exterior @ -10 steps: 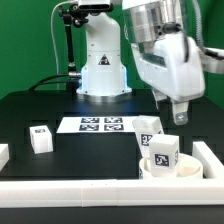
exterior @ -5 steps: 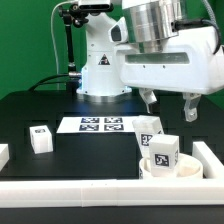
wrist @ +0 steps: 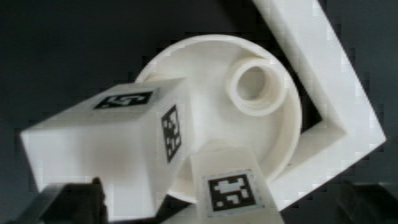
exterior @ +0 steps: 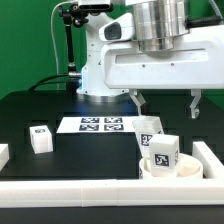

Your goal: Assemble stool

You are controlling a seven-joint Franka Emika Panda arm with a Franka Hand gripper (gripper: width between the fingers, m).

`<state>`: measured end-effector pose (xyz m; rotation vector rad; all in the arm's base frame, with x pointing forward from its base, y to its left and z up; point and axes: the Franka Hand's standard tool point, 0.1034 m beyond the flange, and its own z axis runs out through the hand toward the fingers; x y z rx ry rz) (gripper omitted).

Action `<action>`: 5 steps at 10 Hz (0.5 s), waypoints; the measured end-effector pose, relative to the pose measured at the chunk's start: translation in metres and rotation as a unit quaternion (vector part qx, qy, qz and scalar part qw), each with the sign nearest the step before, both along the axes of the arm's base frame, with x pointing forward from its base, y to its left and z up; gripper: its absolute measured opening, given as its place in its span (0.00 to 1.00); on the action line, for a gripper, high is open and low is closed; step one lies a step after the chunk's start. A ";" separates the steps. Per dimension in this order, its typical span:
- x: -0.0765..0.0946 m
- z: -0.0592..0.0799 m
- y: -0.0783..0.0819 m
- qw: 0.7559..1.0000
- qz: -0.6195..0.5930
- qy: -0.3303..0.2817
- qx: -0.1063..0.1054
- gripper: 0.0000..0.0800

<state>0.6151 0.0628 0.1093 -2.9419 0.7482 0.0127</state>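
Exterior view gives me the gripper (exterior: 168, 107) hanging above the desk with its fingers (exterior: 141, 103) spread wide and nothing between them, well clear of the parts below. Beneath it, near the front corner on the exterior view's right, sits the round seat (exterior: 178, 171), tucked just inside the white rail (exterior: 90, 188) that edges the desk. One leg (exterior: 160, 150) rests on top of the seat, tag facing the camera. A second leg (exterior: 150, 126) stands just behind, toward the far edge; I cannot tell whether it touches the seat. Further out, the marker board (exterior: 100, 124) lies flat near the middle of the desk. A third leg (exterior: 41, 138) stands alone toward the edge on the exterior view's left, well apart from the rest. On the wrist view I see the seat (wrist: 222, 60) with a round socket (wrist: 254, 85) in it, two tagged legs standing at it and the rail (wrist: 329, 70) just beside.
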 end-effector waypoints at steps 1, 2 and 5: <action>0.001 0.001 -0.001 0.998 0.055 -0.006 -0.008 0.81; 0.001 0.000 -0.002 0.996 0.088 -0.009 -0.009 0.81; 0.001 0.000 -0.005 0.984 0.178 -0.017 -0.013 0.81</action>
